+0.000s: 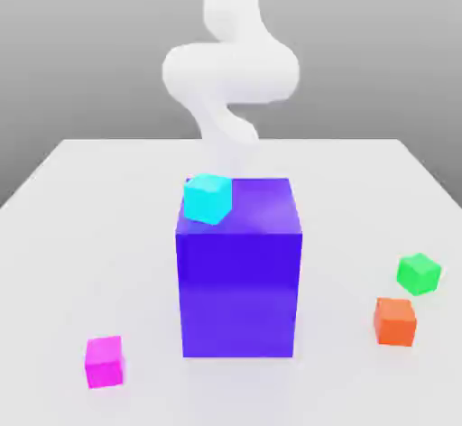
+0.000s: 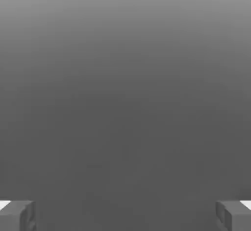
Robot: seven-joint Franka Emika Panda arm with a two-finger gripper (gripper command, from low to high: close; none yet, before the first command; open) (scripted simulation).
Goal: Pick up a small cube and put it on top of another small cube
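1. Plainly, the gripper (image 2: 125,215) is spread wide with nothing between its fingers (image 2: 17,215); these are cut off at the hand view's edge.
2. The arm (image 1: 230,72) is blurred, its lower part hidden behind the purple block (image 1: 239,280).
3. The pink cube (image 1: 104,361) is seen on the table (image 1: 54,262), near the exterior view's left.
4. The green cube (image 1: 419,273) is seen at the right, just beside an orange cube (image 1: 395,321).
5. A cyan cube (image 1: 207,199) is seen on the block's top corner.

The small cube (image 1: 104,361) is bright pink, plain all over. The other small cube (image 1: 419,273) is bright green and plain too. One cube (image 1: 395,321) is orange. Another cube (image 1: 207,199) is light blue. The big block (image 1: 239,280) is deep purple-blue. The table (image 1: 81,235) is pale grey-white. The arm (image 1: 230,63) is white. The fingers (image 2: 17,215) look grey.
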